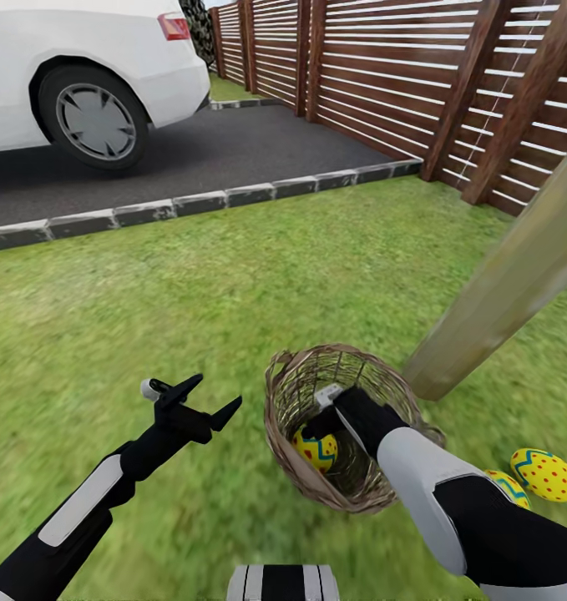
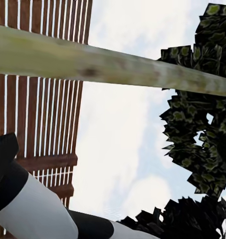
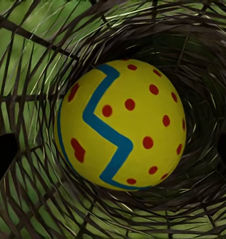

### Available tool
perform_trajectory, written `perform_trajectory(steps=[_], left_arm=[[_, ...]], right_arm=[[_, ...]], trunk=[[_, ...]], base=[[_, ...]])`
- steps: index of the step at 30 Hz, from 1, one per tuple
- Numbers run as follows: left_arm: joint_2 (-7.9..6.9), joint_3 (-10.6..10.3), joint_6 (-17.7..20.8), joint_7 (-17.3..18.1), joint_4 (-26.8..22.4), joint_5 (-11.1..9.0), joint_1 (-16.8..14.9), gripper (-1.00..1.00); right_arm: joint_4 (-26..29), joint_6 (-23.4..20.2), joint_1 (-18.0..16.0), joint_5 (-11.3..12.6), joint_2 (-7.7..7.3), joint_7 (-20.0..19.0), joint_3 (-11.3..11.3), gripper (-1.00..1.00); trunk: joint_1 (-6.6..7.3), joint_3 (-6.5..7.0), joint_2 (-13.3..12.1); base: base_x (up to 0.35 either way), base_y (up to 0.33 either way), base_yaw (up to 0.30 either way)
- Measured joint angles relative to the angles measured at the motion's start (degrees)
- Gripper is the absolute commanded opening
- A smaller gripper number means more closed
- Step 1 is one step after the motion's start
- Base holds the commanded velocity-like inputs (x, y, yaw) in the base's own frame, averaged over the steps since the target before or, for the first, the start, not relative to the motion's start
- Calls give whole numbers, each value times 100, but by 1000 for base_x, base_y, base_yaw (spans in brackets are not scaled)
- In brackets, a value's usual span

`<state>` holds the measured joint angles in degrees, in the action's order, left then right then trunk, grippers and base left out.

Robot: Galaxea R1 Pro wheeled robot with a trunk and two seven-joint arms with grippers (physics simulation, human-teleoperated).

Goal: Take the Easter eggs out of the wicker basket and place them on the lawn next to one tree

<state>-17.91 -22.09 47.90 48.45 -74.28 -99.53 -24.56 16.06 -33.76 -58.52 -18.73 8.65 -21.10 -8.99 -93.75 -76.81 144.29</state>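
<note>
The wicker basket (image 1: 283, 434) stands on the lawn (image 1: 191, 292) at the foot of the leaning pale tree (image 1: 500, 292). One yellow Easter egg (image 1: 316, 449) with red dots and a blue zigzag lies inside it. Two more Easter eggs (image 1: 546, 474) (image 1: 507, 486) lie on the grass to the right of the basket, near the trunk. My right gripper (image 1: 323, 427) reaches down into the basket, open. In the right wrist view the egg (image 3: 122, 124) sits between the dark fingertips (image 3: 2, 158), which stand wide apart. My left gripper (image 1: 210, 399) hangs open over grass left of the basket, holding nothing.
A dark driveway (image 1: 233, 150) with a grey stone kerb (image 1: 191, 203) and a white car (image 1: 83, 75) lies beyond the grass. The brown slatted fence (image 1: 383, 67) closes the garden at the back right. The left wrist view looks up past the trunk (image 2: 113, 67) to sky and foliage (image 2: 197, 124).
</note>
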Motion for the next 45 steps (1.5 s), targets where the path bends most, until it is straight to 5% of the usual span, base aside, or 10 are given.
perform_trajectory(steps=[16, 20, 28, 45], left_arm=[[12, 0, -6, -4, 10, 1, 0, 100], [12, 0, -6, -6, 12, 0, 0, 100], [12, 0, -8, 0, 12, -1, 0, 100], [25, 0, -18, 0, -4, 3, 0, 100]], right_arm=[[6, 110, 0, 0, -3, 34, -1, 100], [8, 112, 0, -2, -2, 301, 1, 100], [72, 116, -1, 1, 2, 522, 3, 100], [114, 389, 8, 0, 6, 516, -7, 100]], trunk=[[-41, -355, 22], [-51, -443, 27], [-51, -444, 27], [-77, -665, 40]], base=[[0, 0, 0], [0, 0, 0], [0, 0, 0], [0, 0, 0]])
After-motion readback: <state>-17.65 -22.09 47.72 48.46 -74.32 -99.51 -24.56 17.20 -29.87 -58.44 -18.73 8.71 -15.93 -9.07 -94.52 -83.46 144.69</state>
